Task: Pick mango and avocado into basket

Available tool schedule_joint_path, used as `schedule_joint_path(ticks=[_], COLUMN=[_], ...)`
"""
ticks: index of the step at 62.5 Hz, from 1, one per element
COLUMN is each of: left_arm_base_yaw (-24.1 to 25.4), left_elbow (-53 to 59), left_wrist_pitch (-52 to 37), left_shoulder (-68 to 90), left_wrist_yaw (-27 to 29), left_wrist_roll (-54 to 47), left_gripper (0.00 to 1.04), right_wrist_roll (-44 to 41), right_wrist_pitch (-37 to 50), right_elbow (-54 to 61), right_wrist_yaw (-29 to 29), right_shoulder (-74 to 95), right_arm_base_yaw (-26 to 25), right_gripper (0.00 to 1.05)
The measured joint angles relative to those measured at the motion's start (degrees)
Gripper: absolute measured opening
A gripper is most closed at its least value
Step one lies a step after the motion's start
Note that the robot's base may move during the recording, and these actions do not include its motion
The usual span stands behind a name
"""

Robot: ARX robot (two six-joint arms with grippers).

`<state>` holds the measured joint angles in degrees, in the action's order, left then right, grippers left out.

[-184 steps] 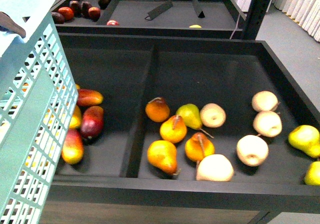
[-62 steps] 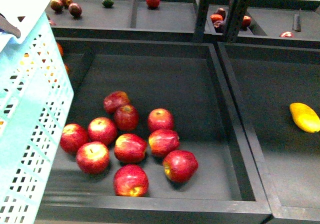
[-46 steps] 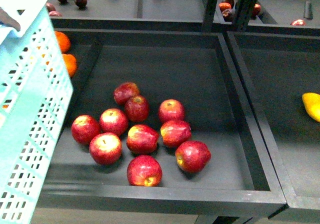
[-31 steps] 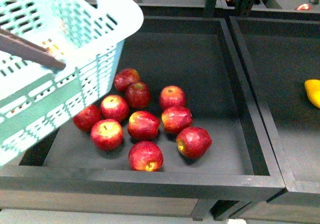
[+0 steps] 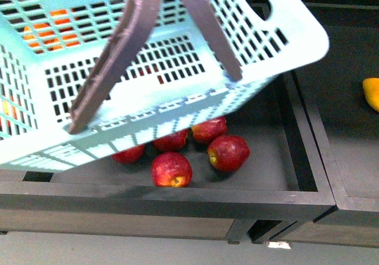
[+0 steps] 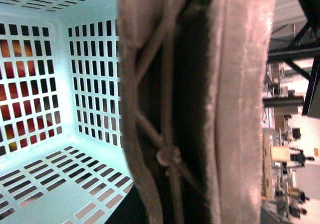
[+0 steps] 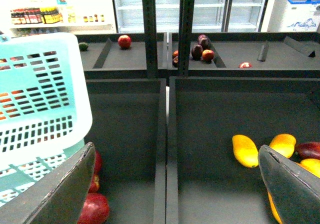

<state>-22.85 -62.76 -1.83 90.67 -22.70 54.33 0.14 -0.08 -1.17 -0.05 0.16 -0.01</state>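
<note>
The light teal basket [image 5: 177,70] hangs tilted over the apple bin and fills the upper front view, its brown handles [image 5: 118,52] crossing it. In the left wrist view a handle [image 6: 200,104] fills the frame with my left gripper shut on it, its fingers hidden; the basket floor [image 6: 50,179] looks empty. My right gripper [image 7: 175,194] is open above the divider between two bins, its fingers [image 7: 65,194] wide apart. Yellow mangoes [image 7: 245,150] lie in the bin to its right; one mango [image 5: 371,92] shows at the front view's right edge. A small dark green avocado [image 7: 83,46] sits on the back shelf.
Red apples [image 5: 172,169] lie under the basket in a black bin with raised walls [image 5: 177,197]. A black divider [image 7: 166,149] separates the apple bin from the mango bin. The back shelf holds a red apple [image 7: 124,41] and dark red fruit [image 7: 202,48] behind upright posts [image 7: 149,29].
The front view passed from the pear bin to the apple bin. The basket swung from the left edge up and rightward across the view and now covers most apples.
</note>
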Motion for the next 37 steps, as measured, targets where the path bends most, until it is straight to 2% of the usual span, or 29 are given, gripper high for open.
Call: schedule_joint_path(ticks=[15,33,34,35,37], left_arm_base_yaw=[-7.3,-8.3,-8.3,-8.3,-8.2], left_elbow=[-2.7,-3.0,-3.0,-3.0,-3.0], left_wrist_pitch=[0.0,0.0,0.0,0.0,0.0], left_shoulder=[1.8,2.4,2.4,2.4,2.4], left_wrist_yaw=[2.8,3.0,3.1,3.1,3.2], left_wrist_roll=[4.2,4.3,4.3,4.3,4.3], left_gripper=[0.14,0.14,0.14,0.14,0.14], right_wrist_roll=[0.0,0.0,0.4,2.4,5.2], right_wrist_pitch=[0.0,0.0,-0.3,-5.1,-11.6], right_elbow=[0.0,0.0,-0.1,-1.8,-4.4], right_wrist_yaw=[0.0,0.0,-0.5,-5.2,-10.3], right_shoulder=[0.0,0.0,0.2,2.3,6.7], right_arm_base_yaw=[0.0,0.0,-0.1,-1.5,-4.1], right_gripper=[0.96,0.96,0.96,0.96,0.96])
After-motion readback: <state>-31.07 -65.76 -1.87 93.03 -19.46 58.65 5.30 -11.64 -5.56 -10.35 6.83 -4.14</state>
